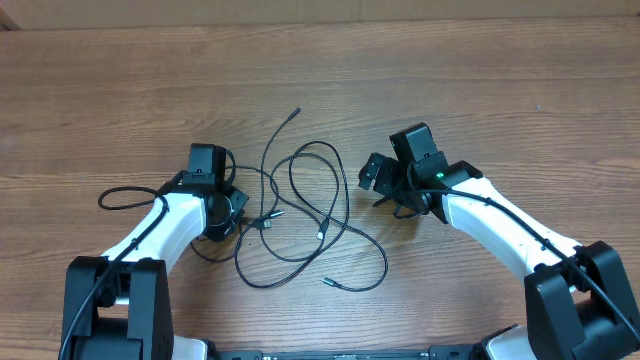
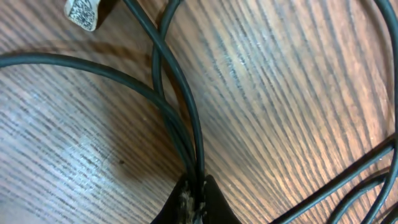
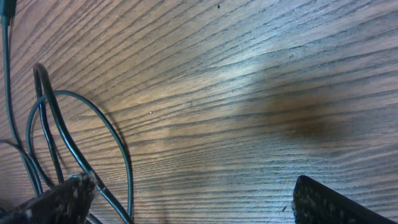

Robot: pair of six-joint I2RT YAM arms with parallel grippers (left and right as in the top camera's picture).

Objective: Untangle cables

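Closest to the robot, the left gripper (image 2: 196, 202) was closed tightly on the cables (image 2: 163, 53), with several thin black strands running together into its pinched tips, low over the wooden table (image 1: 500, 80). The right gripper (image 3: 193, 205) stood wide open and held nothing, just beside the right edge of the tangle. The loose loops lay between the two arms, and one plug end reached out toward the far side.
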